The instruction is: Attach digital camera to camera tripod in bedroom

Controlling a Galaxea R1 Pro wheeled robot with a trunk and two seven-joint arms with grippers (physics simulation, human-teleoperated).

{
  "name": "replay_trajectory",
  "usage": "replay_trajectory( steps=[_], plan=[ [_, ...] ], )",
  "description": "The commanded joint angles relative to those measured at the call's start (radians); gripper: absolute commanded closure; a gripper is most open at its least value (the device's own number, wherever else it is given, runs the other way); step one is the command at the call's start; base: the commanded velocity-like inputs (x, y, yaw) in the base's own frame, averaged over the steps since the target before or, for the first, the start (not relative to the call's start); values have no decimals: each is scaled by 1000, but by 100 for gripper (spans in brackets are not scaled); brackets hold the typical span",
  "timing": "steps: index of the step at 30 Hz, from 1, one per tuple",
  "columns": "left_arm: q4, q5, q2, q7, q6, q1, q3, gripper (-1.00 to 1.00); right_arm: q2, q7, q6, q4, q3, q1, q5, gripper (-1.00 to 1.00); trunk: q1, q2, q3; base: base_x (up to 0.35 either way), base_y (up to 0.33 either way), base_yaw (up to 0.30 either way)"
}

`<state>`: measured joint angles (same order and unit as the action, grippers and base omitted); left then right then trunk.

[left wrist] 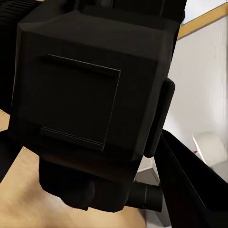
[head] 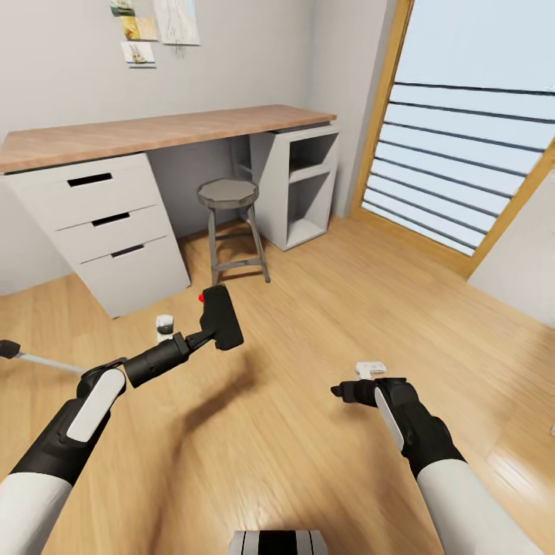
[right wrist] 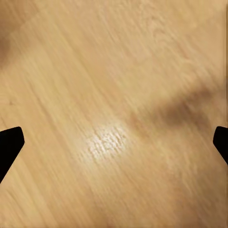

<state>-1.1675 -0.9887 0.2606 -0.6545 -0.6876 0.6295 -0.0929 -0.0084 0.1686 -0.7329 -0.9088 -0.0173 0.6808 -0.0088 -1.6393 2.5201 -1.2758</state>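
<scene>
— What's over on the far left, low on the floor (head: 308, 462)?

— A pale tripod leg (head: 46, 361) with a black foot, lying close to the wood planks at the edge. The rest of the tripod is out of sight from here.

— And the left claw (head: 206, 333)?

— Raised above the floor, clamped on the black camera (head: 221, 316). The camera's red button (head: 202, 297) sits at its upper corner. From the left wrist, the camera (left wrist: 90, 104) looms dark and close, with one finger (left wrist: 190, 185) running alongside it.

— What's behind it?

— A small white wrist-camera mount on the arm itself. Further back, a wood-topped desk (head: 154, 131) with white drawers (head: 108, 223), and a grey round stool (head: 229, 223) under it.

— The right claw (head: 347, 388)?

— Held low over bare floor, well apart from the camera. From the right wrist its two black fingertips (right wrist: 9, 142) stand wide apart, nothing between them.

— And on the right?

— A tall wood-framed window (head: 470, 131) with slats.
</scene>
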Motion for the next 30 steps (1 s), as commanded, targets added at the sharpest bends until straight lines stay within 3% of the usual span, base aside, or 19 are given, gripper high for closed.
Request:
replay_trajectory(
  steps=[1,22,25,30],
  plan=[
    [0,-7,0,-1,-6,0,-1,100,-1,2,-5,-1,-2,0,0,-100,1,0,3,0,0,0],
    [-2,-4,-8,22,-4,1,-3,100,-1,8,-5,-4,-3,0,0,-100,10,-5,84,0,0,0],
    [-3,2,-9,57,-4,1,-5,100,-1,16,-5,-5,-3,0,0,-100,11,-6,96,0,0,0],
    [-15,14,-19,230,-4,0,-7,100,-2,57,-5,-6,-1,0,1,-100,14,-7,115,0,0,0]
  ],
)
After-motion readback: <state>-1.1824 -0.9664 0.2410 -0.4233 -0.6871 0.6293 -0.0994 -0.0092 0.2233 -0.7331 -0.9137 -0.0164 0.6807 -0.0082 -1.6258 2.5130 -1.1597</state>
